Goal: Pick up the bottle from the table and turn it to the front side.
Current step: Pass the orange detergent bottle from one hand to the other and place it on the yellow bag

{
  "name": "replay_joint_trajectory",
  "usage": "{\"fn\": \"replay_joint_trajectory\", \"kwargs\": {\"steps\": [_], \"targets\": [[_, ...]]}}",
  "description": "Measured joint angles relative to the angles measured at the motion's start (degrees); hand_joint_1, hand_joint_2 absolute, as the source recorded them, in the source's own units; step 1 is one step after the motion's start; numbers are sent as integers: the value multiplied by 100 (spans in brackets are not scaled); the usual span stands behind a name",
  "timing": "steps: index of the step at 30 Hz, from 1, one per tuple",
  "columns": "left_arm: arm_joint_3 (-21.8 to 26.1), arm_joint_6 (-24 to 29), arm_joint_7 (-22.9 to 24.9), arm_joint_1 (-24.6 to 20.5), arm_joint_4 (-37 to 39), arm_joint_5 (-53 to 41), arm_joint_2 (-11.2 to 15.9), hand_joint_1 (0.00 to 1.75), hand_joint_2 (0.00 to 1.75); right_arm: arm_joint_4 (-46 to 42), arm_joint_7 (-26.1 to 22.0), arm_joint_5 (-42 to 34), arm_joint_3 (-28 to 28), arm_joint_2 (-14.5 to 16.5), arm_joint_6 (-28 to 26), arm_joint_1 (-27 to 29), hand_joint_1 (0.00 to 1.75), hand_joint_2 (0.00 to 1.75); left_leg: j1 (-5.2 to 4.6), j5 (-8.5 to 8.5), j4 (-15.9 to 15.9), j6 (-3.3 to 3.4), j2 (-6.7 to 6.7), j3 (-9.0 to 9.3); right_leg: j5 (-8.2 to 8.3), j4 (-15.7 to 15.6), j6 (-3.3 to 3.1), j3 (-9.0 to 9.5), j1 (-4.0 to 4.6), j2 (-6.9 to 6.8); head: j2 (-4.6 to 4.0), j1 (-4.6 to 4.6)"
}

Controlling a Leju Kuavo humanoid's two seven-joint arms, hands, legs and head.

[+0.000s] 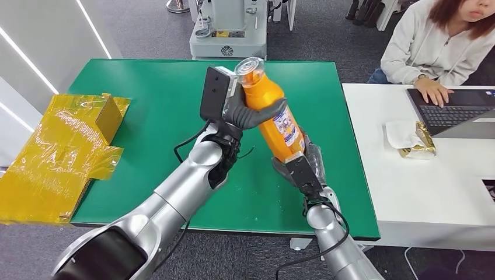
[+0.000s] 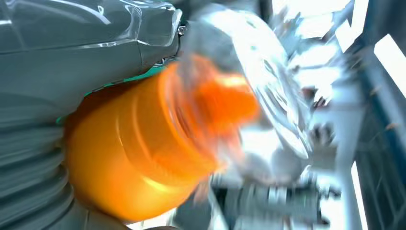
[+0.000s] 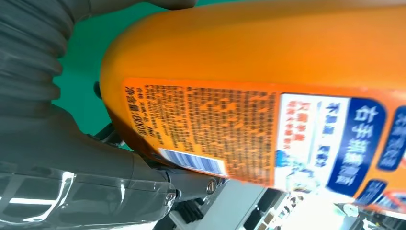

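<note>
An orange bottle (image 1: 274,114) with a clear cap (image 1: 251,66) and a blue-and-white label is held tilted above the green table (image 1: 152,99), cap pointing away from me. My left hand (image 1: 248,111) grips its upper body just below the neck, fingers wrapped across the front. My right hand (image 1: 300,166) holds its lower end from underneath. In the left wrist view the bottle's shoulder (image 2: 139,153) and blurred cap (image 2: 268,81) lie against my left hand (image 2: 48,72). In the right wrist view the bottle's label with a barcode (image 3: 191,160) faces the camera, beside my right hand (image 3: 57,143).
A box covered in yellow tape (image 1: 64,151) lies on the table's left edge. To the right stands a white table (image 1: 408,192) with a laptop (image 1: 455,111) and a foil packet (image 1: 411,140); a person (image 1: 438,46) sits there typing. A machine base (image 1: 229,35) stands behind the table.
</note>
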Motion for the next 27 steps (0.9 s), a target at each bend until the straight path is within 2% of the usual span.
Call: {"fn": "replay_joint_trajectory", "kwargs": {"steps": [3, 6, 12, 16, 24, 27], "targets": [[2, -14, -4, 2, -5, -271, 34, 172, 175, -15, 1, -41, -2, 37, 32, 6, 175, 175, 0, 0, 0, 0, -1, -1, 0, 0, 0, 0, 0, -1, 0, -1], [4, -197, 59, 4, -4, -419, 60, 175, 175, -12, -17, -106, -9, 51, 26, 6, 175, 175, 0, 0, 0, 0, -1, -2, 0, 0, 1, 0, 0, -2, 0, 1], [26, 51, -50, 23, -4, -695, 56, 175, 175, -2, -44, -204, -12, 93, 32, -22, 175, 175, -1, 0, 0, 0, -2, -5, 1, 0, 2, 1, 0, -3, 0, 0], [62, 37, -61, 25, -4, -725, 55, 175, 175, 28, -50, -223, -9, 129, 69, -45, 175, 175, 0, 0, 0, 0, -2, -5, 1, 0, 2, 0, 0, -3, 0, 0], [403, -790, 389, 38, 7, -287, 64, 175, 175, 132, -124, -303, -9, 142, 99, -57, 175, 175, 0, 0, 0, 0, -3, -5, 1, 1, 2, 0, 0, -4, 0, 1], [473, -900, 439, 38, 9, -248, 66, 175, 175, 148, -146, -303, -9, 142, 92, -57, 175, 175, 0, 0, 0, 0, -3, -5, 1, 1, 2, 0, 0, -4, 0, 1]]}}
